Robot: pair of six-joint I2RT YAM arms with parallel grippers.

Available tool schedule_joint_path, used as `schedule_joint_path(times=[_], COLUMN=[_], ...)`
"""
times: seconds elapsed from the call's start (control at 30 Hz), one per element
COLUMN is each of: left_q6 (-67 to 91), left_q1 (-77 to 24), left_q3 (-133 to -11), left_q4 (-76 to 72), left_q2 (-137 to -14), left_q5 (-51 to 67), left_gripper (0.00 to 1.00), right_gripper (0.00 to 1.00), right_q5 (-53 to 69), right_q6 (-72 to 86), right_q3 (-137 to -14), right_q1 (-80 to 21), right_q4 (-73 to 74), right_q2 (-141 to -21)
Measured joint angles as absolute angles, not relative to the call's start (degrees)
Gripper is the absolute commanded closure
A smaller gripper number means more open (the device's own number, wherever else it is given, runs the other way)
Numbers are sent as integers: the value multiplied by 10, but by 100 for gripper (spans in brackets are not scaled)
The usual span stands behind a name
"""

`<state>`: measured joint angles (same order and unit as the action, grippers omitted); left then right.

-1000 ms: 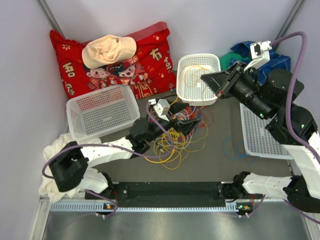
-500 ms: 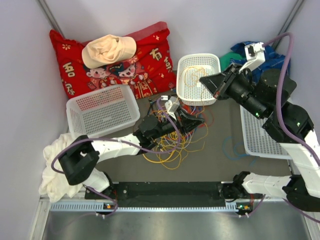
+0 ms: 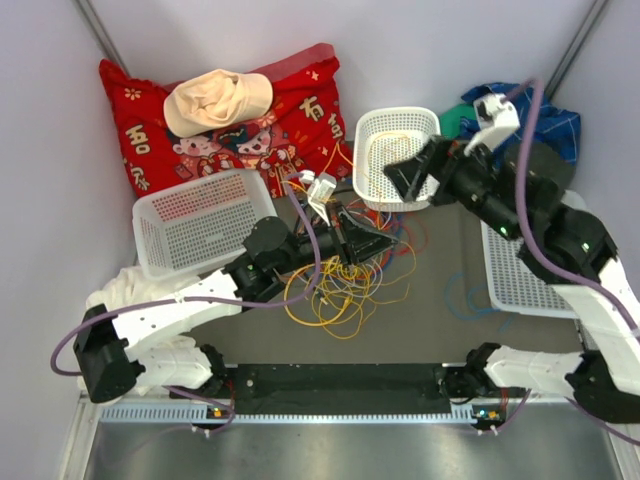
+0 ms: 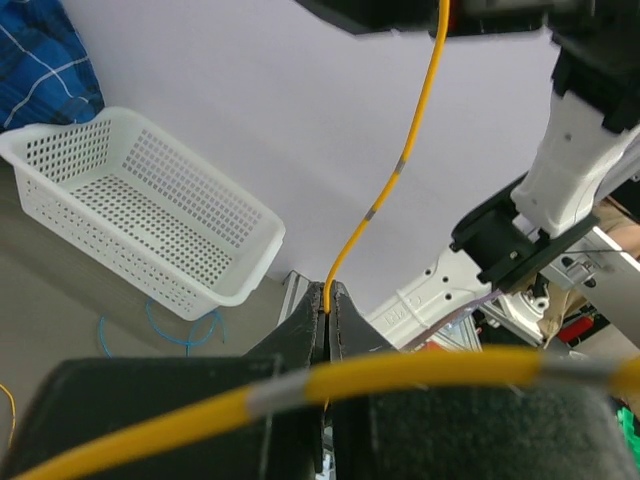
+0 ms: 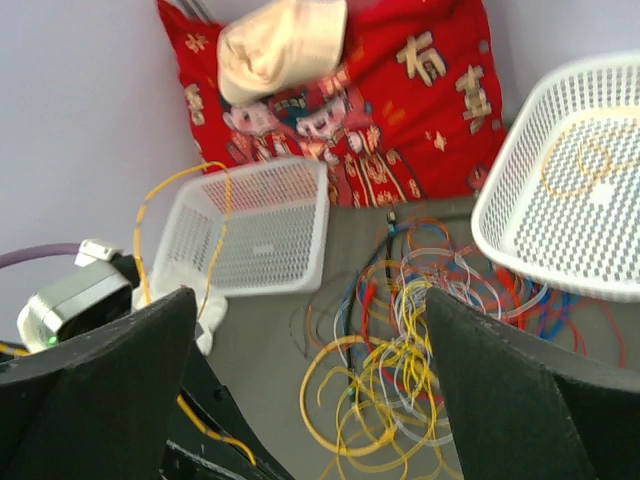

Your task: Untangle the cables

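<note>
Jaws of left gripper [image 4: 327,292] pinched tight on one yellow cable [image 4: 398,170], high above cables [image 3: 345,290] heaped mid-table. Right gripper [image 5: 308,300] jaws spread wide, holding nothing, over near rim of basket [image 3: 372,135], far right of heap.

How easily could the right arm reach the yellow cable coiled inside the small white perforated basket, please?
Probably yes: the right gripper hovers by the near rim of the white perforated basket, fingers open, and nothing covers the yellow cable inside.
</note>
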<state>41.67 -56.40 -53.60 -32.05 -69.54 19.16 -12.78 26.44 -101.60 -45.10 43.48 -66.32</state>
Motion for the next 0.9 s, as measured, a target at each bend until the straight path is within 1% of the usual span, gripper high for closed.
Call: schedule_joint_path(times=[0.13,0.23,0.27,0.37,0.47,0.57,0.7,0.83,0.9], left_q6=[422,425,425,428,430,430,430,432,432], left_q1=[-564,-564,-564,-564,-564,-564,-564,-564,-563], left_q3=[-552,-555,-557,-562,-564,-567,-575,-577,-577], left_q4=[-281,-255,-247,-230,-223,-217,-217,-217,-217], left_q2=[-691,-692,-692,-693,-693,-693,-693,-693,-696], left_q5=[183,181,181,181,180,179,180,180,180], left_gripper=[100,100,100,100,100,100,100,100,100], right_gripper=[14,20,25,34,40,43,45,47,57], right_q5=[-120,-106,-99,-70,-26,17,51,74,81], right_q6=[254,255,256,262,277,297,316,326,327], right_q3=[-915,-846,-832,-799,-760,-721,-689,-685,-685], right_q1=[-451,-451,-451,-451,-451,-451,-451,-451,-451], right_q4=[394,366,355,323,293,274,258,247,237], right_q2=[-564,-497,-481,-455,-444,-446,-459,-482,-489])
